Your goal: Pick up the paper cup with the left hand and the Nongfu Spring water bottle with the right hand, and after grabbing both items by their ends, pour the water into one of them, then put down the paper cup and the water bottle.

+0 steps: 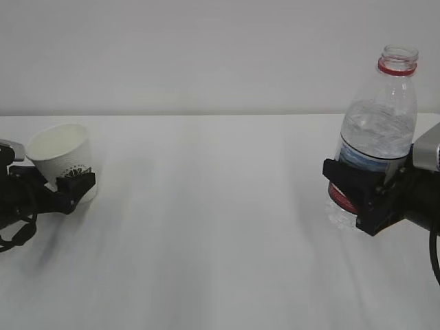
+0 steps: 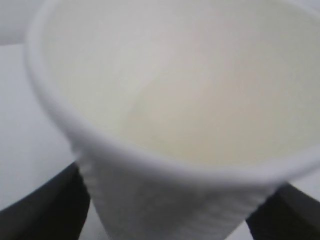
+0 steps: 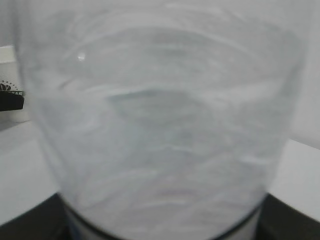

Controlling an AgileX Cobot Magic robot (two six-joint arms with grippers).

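Open around the paper cup (image 1: 63, 159) low on its body, the left hand (image 1: 42, 190) is sitting at the far left of the white table (image 1: 206, 227), its black jaws standing wide on either side of the cup's lower wall. The cup is tilting slightly, mouth up and leaning toward the left, its dark leafy logo showing just above the near jaw. Up close in the left wrist view, the cup (image 2: 175, 110) is filling the frame, cream inside, with a dark jaw at each bottom corner.

Across the table, well apart from the cup, the right hand (image 1: 361, 196) is clamping the Nongfu Spring water bottle (image 1: 378, 130) around its labelled lower half. The bottle is standing upright, uncapped, its red neck ring at the top. Water (image 1: 377, 130) is showing in the ribbed upper body. The right wrist view is showing the bottle (image 3: 160, 125) as a blurred clear wall.
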